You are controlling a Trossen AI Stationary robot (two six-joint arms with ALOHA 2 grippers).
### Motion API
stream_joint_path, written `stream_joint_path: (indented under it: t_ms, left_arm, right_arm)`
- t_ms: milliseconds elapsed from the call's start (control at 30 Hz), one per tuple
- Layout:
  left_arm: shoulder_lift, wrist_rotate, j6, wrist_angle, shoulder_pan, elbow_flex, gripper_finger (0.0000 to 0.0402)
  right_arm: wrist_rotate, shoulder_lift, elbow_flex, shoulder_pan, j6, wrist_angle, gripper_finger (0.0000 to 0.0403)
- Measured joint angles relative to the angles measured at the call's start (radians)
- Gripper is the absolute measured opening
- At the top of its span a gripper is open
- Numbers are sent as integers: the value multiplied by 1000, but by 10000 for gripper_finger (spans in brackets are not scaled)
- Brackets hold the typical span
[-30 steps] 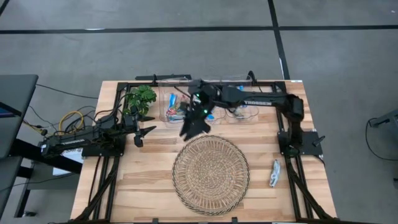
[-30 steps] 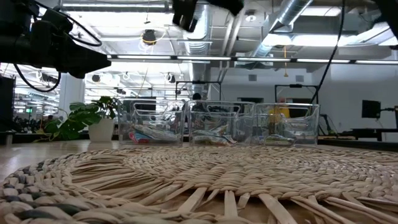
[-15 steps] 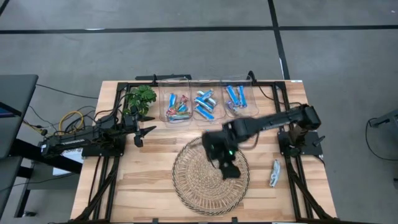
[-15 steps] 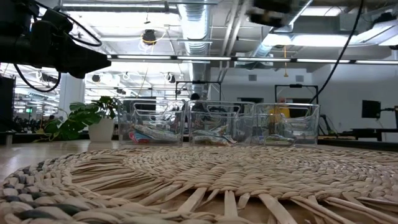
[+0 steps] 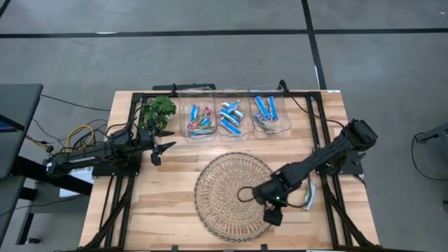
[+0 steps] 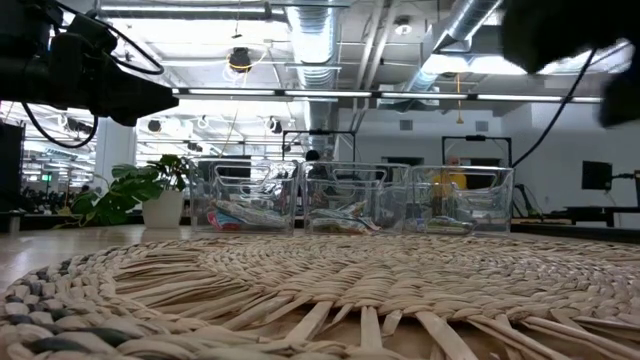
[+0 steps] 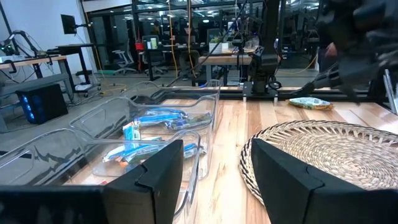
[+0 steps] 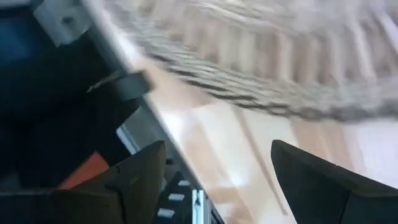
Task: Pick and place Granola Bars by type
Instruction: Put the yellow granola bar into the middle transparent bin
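My right gripper [image 5: 273, 213] hung at the lower right of the overhead frame, just over the right rim of the wicker mat [image 5: 227, 199], its fingers [image 8: 140, 171] spread wide with nothing between them. Through its wrist camera I saw only the mat's woven edge, bare wood and the dark table frame, all smeared. To its right, near the table's right edge, one pale wrapped bar [image 5: 309, 195] lay alone on the wood beside my arm; in the left wrist view it showed at upper right [image 7: 310, 103].

The other granola bars [image 5: 229, 117] sat in three clear bins [image 5: 212, 89] along the top edge of the table: multicoloured ones in the left bin, blue ones in the middle and right. Between the bins and the mat ran an open strip of bare table [image 5: 182, 159].

My left gripper [image 5: 159, 150] waited at the middle left, beside the potted plant [image 5: 157, 110], its fingers [image 7: 165, 171] parted and empty, well apart from the mat.
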Motion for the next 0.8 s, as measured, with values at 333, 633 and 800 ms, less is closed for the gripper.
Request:
stream_joint_path:
  t_ms: [333,633,800]
  left_arm:
    - [0,0,0,0,0,0,183]
    - [0,0,0,0,0,0,183]
    - [0,0,0,0,0,0,183]
  right_arm:
    - [215,-135,-263,132,419,25,283]
    - [246,-262,-352,286,739,-121,283]
    - [275,-297,-353,348,887,-210,283]
